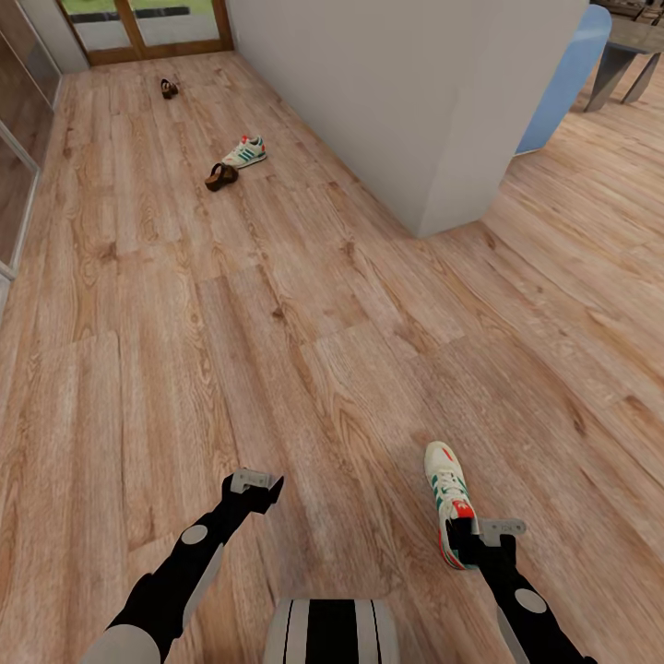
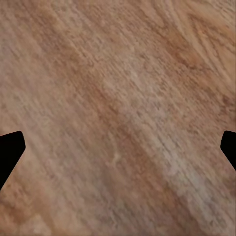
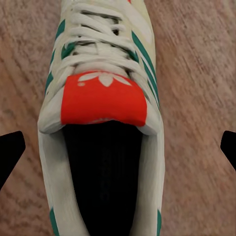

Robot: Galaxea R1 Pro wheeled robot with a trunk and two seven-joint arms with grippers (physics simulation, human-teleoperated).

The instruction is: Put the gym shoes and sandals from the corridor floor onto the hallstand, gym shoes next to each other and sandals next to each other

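One cream-white gym shoe (image 1: 448, 493) with green stripes lies on the wood-plank corridor floor (image 1: 304, 341), toe pointing away from me. My right gripper (image 1: 472, 546) hangs over its heel end, open. In the right wrist view the gym shoe (image 3: 103, 98) with its red tongue label sits between the gripper's (image 3: 118, 152) spread fingers. The second gym shoe (image 1: 245, 150) lies far down the corridor, with a dark brown sandal (image 1: 221, 175) beside it and another sandal (image 1: 169, 88) farther off. My left gripper (image 1: 267, 493) is open over bare floor (image 2: 118, 98). The hallstand is out of view.
A white wall corner (image 1: 433, 111) juts into the floor at the right. Behind it are a blue rounded seat (image 1: 572, 65) and grey table legs (image 1: 627, 69). A wood-framed glass door (image 1: 148, 28) closes the corridor's far end. Glass panels (image 1: 14, 184) line the left side.
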